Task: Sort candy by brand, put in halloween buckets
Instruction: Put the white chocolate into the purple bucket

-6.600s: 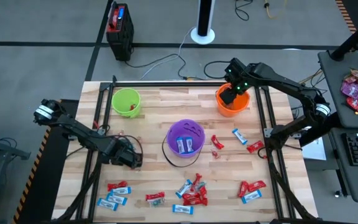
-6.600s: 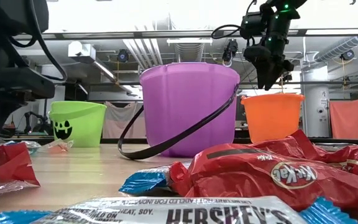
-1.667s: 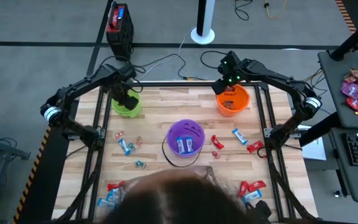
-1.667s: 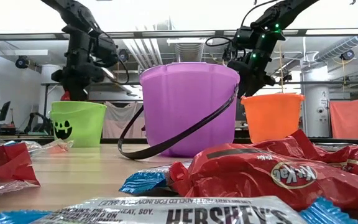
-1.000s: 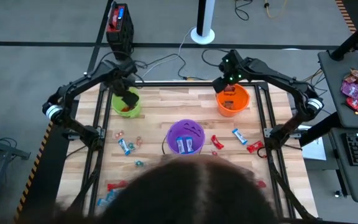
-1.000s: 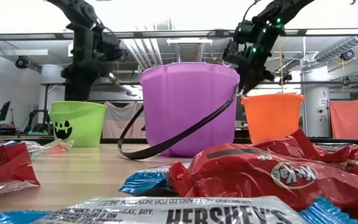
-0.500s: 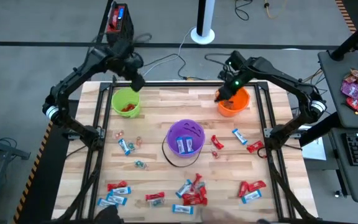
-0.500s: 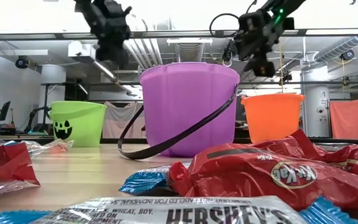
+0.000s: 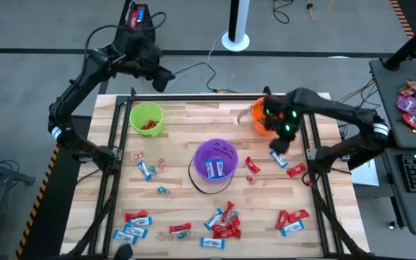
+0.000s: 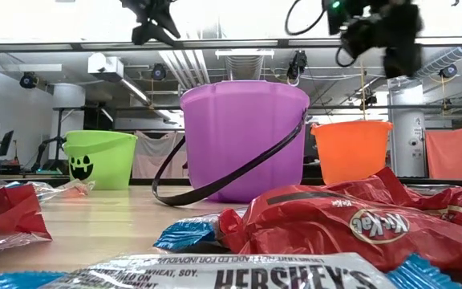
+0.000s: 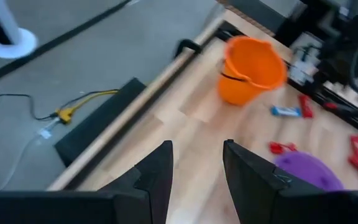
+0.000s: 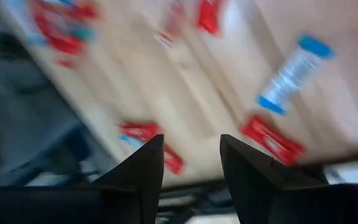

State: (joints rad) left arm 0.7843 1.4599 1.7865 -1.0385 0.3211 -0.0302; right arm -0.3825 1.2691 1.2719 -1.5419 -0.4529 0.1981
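A wooden tabletop in a black frame stands on a grey floor. Along its near edge lies scattered candy: red and blue-and-white pieces in clusters at the left, middle and right. Further in, a few small pieces lie at the left, and at the centre stands the purple bucket, blue-wrapped candy inside, its black handle down on the wood. Just right of it lie red pieces and a blue-white bar. The right end effector hangs above that bar, just in front of the orange bucket; its fingers stand parted with nothing between them. At the far left stands the green bucket, red candy inside. The left end effector is raised past the far edge, over the floor, fingers apart and empty.
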